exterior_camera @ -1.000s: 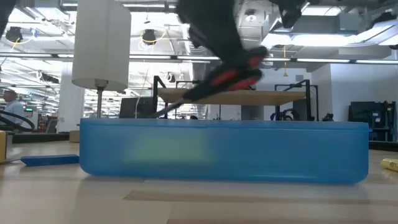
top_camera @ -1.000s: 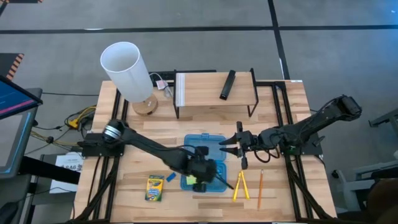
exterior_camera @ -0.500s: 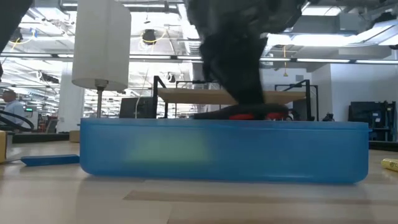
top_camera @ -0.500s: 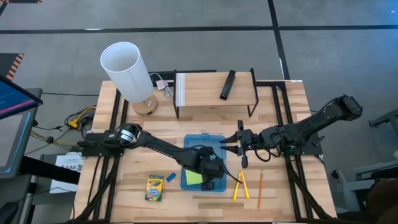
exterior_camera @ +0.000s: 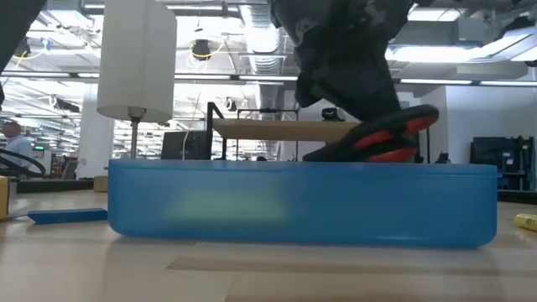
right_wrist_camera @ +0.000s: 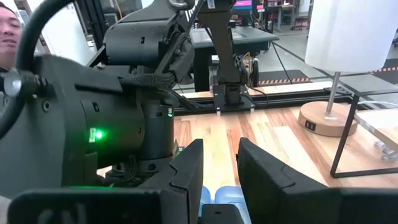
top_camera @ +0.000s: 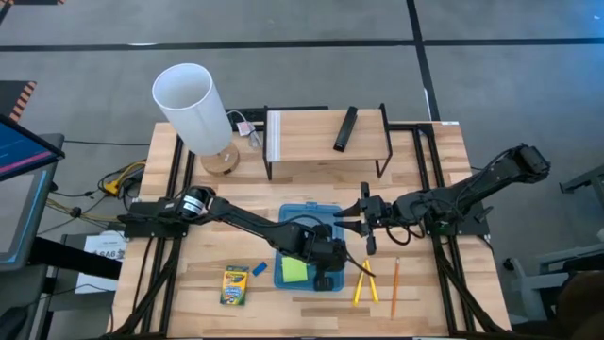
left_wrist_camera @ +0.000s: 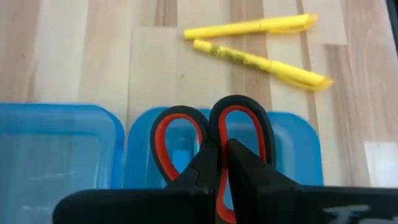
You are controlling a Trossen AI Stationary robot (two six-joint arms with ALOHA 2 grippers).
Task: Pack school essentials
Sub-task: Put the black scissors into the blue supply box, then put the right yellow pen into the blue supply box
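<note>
My left gripper (top_camera: 330, 266) is over the blue box (top_camera: 300, 215), shut on the red-handled scissors (left_wrist_camera: 166, 134). Their loops (exterior_camera: 388, 137) show above the box's rim (exterior_camera: 302, 168) and tip upward. The green sticky-note pad (top_camera: 294, 270) lies inside the box. On the table lie the crayon box (top_camera: 235, 284), the blue eraser (top_camera: 259, 270), two yellow sticks (top_camera: 366, 281) and the orange pencil (top_camera: 394, 286). My right gripper (top_camera: 347, 219) waits open at the box's right far corner. No pale pen shows. My left gripper pinches the scissors between its two fingers (left_wrist_camera: 249, 171) just behind the handle loops (left_wrist_camera: 239, 118), which stick out past the fingertips. The fingers lie along the scissors, slanting down from the table's left. The gripper hides the blades. The loops hang above the box's right end.
A white-shaded lamp (top_camera: 193, 106) stands at the far left. A wooden shelf rack (top_camera: 326, 132) with a black bar (top_camera: 345, 128) sits beyond the box. Bare wood lies near the front edge between crayon box and sticks.
My left gripper has carried the scissors toward the table's right edge, along the box. It lowered them to rim height. The handle loops have since tipped upward near the box's right end. The hold stayed shut.
</note>
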